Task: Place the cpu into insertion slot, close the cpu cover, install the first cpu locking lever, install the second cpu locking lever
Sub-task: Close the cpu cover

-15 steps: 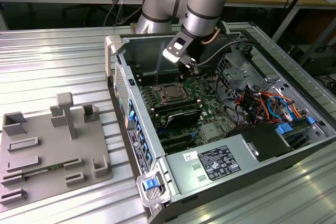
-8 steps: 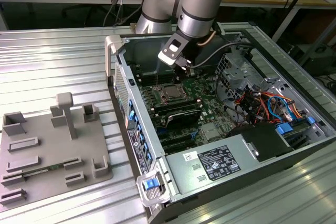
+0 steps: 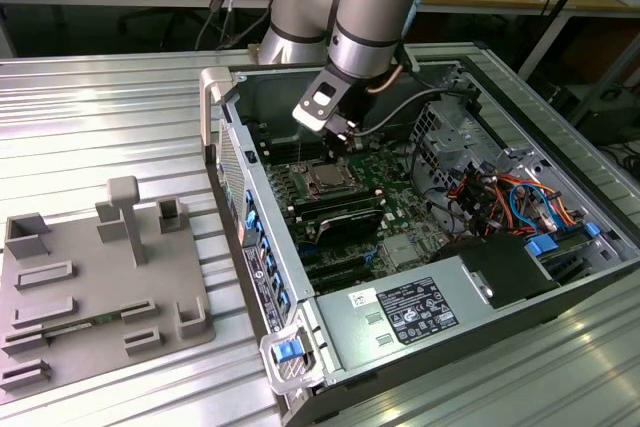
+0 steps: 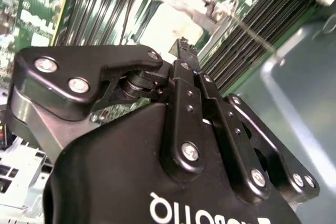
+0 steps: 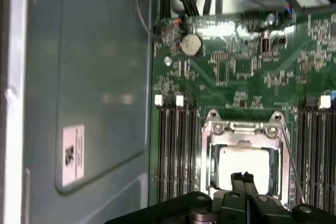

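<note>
The cpu (image 5: 242, 160) shows its silvery top inside the insertion slot (image 3: 325, 180) on the green motherboard (image 5: 247, 72). The cpu cover (image 5: 210, 153), a thin silver frame, lies flat around the chip. A thin wire locking lever (image 5: 292, 163) runs slanted along one side of the socket and also appears in the second wrist view (image 4: 253, 35). My gripper (image 5: 242, 178) hangs just above the chip's near edge with its black fingertips (image 4: 184, 51) pressed together and nothing between them. In the exterior view the gripper (image 3: 352, 139) sits over the socket inside the open computer case.
Long black memory slots (image 5: 176, 150) flank the socket on both sides. The case's grey wall (image 5: 89, 87) rises close by. Cables and drive bays (image 3: 500, 197) fill the exterior view's right. A grey fixture plate (image 3: 90, 277) lies outside the case at the left.
</note>
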Motion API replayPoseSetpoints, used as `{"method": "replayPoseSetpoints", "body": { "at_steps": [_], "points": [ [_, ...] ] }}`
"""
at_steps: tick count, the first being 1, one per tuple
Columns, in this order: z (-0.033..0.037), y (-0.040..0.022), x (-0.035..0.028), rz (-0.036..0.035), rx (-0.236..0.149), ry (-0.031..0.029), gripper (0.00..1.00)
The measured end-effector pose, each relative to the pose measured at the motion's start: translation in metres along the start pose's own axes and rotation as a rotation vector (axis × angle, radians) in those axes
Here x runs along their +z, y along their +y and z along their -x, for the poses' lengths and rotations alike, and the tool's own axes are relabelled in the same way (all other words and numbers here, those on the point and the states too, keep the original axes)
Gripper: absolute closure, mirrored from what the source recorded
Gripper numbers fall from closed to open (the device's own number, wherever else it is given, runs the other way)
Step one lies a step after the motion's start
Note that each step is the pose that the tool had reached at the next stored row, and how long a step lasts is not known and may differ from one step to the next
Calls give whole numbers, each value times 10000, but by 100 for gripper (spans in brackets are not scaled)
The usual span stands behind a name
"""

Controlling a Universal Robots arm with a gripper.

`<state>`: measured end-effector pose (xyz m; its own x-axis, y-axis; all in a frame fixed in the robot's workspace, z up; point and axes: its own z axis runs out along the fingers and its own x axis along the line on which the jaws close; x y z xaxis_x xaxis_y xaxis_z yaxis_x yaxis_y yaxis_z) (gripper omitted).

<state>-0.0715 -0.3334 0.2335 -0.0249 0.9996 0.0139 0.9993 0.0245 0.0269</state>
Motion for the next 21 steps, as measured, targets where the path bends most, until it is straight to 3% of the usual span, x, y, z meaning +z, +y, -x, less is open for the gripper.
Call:
{"method": "replayPoseSetpoints", "body": {
  "at_steps": [3, 7, 11, 15, 21],
  "points": [
    [-1, -78, 28, 1, -1, 0, 89],
    [-3, -126, 65, 0, -1, 1, 89],
    [-3, -170, 140, 1, -1, 1, 89],
    [-1, -180, 221, 0, -1, 0, 89],
    [-1, -189, 247, -2, -3, 3, 89]
  ]
}}
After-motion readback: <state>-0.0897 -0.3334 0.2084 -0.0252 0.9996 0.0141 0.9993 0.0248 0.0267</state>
